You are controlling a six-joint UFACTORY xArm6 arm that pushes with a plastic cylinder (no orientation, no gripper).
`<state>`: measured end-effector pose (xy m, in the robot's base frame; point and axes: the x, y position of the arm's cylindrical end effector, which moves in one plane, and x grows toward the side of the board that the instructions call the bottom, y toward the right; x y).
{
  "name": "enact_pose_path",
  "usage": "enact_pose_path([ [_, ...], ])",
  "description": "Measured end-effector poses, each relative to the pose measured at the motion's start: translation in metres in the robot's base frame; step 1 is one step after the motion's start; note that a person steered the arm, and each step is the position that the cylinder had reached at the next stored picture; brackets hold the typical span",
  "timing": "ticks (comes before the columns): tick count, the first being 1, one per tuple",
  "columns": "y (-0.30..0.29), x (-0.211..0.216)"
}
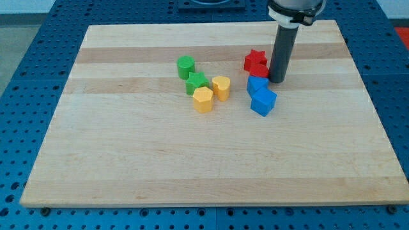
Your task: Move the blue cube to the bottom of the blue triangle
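Note:
The blue cube [264, 101] lies right of the board's middle, touching the lower right side of the blue triangle [257, 84]. My tip [277, 80] rests on the board just right of the blue triangle and above the blue cube, close beside the red blocks. The dark rod rises from it to the view's top.
A red star [255, 59] and another red block [259, 69] sit just left of the rod. A green cylinder [185, 66], a green star [197, 81], a yellow hexagon [203, 99] and another yellow block [221, 87] cluster at the middle. The wooden board [128, 160] lies on a blue perforated table.

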<state>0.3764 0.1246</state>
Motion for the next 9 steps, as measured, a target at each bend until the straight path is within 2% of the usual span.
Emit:
enact_pose_path([
  [2,-0.001,0.003],
  [6,-0.001,0.057],
  [9,0.003,0.079],
])
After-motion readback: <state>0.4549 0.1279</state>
